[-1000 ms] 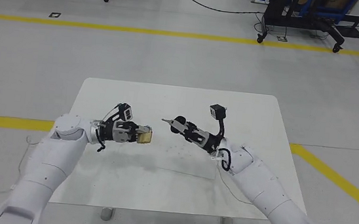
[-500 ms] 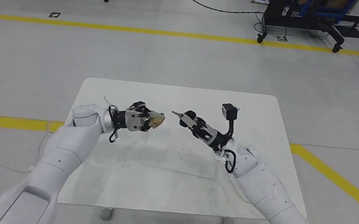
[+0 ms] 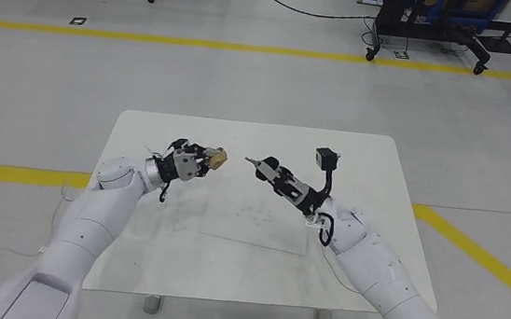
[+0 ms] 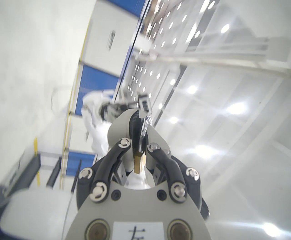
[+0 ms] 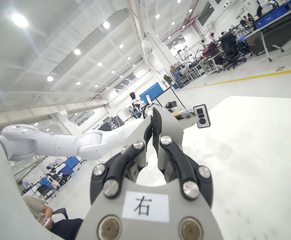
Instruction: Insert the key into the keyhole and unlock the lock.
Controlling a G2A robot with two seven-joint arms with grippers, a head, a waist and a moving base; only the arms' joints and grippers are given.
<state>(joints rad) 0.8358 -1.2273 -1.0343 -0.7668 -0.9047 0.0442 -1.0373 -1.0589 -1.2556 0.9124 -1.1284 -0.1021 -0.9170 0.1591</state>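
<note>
The key (image 3: 250,162) is held above the table (image 3: 227,250), clear of its surface, near the middle of the table's width and toward its far half. Its thin metal tip points at the lock (image 3: 217,157). The lock is a small brass block, held at about the same height. The key tip and the lock are near each other but apart, with a visible gap between them; the key is not in the keyhole. The right gripper (image 3: 262,168) is clamped on the key, jaws narrow. In the right wrist view the right gripper (image 5: 153,120) has its pads pressed almost together, and the key between them cannot be made out. The left gripper (image 3: 207,160) is clamped on the lock. In the left wrist view the left gripper (image 4: 139,127) has its jaws narrow around the lock (image 4: 137,164), whose brass body sits between the fingers (image 4: 122,127). The two arms face each other over the white table. A yellow line (image 3: 248,48) runs across the grey floor beyond the table.
</note>
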